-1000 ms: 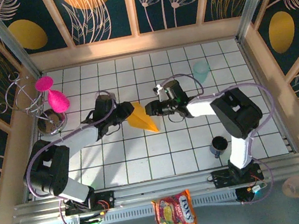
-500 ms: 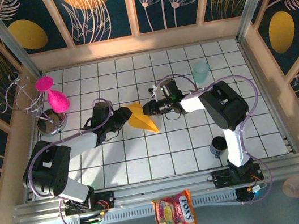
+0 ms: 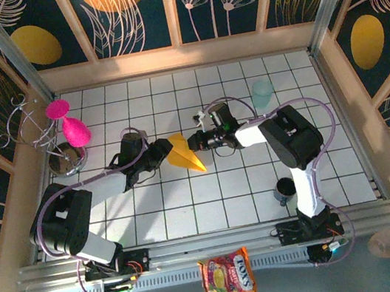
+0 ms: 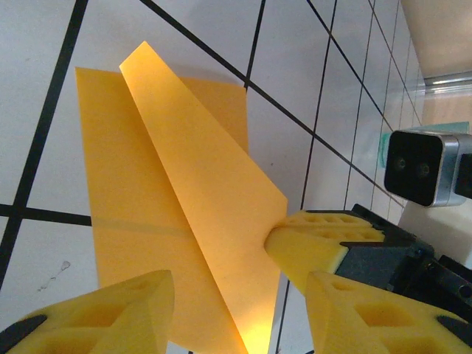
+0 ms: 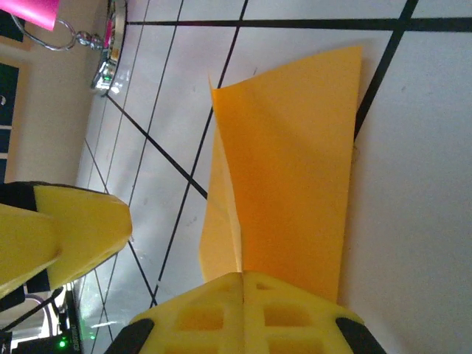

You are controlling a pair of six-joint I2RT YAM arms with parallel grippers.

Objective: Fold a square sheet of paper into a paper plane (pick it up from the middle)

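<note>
Mid-fold, I judge. The plane [image 3: 185, 155] lies at table centre, tip toward 5 o'clock. At its 9 o'clock the left gripper [image 4: 237, 316] straddles it, fingers spread. At 3 o'clock the right gripper [image 5: 243, 299] is pressed together, pinching the raised flap. Next move: lay that flap over and crease it.

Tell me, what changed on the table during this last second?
The right gripper shut, pinching the edge of the folded orange-yellow paper sheet, and its elbow swung leftward. The left gripper stayed open astride the paper, which barely shifted; the red-and-yellow printed snack packet stayed put.
</note>
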